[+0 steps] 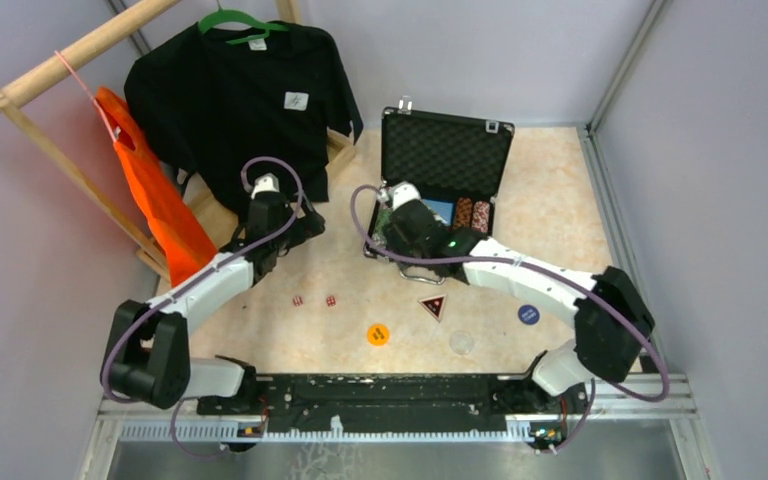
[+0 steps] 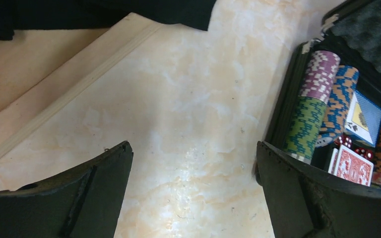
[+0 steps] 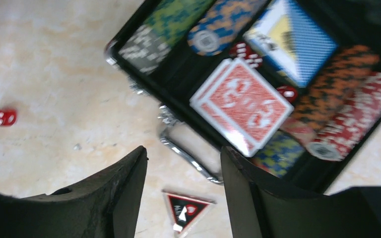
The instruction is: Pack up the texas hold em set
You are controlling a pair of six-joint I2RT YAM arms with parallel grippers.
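The black case (image 1: pixel 447 150) stands open near the worktop's (image 1: pixel 550 210) far edge, its foam-lined lid upright, packed with striped chips (image 3: pixel 342 99) and red-backed cards (image 3: pixel 243 106). The left gripper (image 2: pixel 193 148) gapes wide and empty; the right gripper (image 3: pixel 183 148) hangs over the silver handle (image 3: pixel 198 167), fingers parted, holding nothing

open black case (image 1: pixel 447 155) holds chips (image 1: pixel 463 212); dice (image 1: pixel 298 300), tokens (image 1: pixel 378 334) lie outside.

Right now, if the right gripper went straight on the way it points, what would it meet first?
Probably the chips in the case, which lie in line with the right gripper; depth is unclear.
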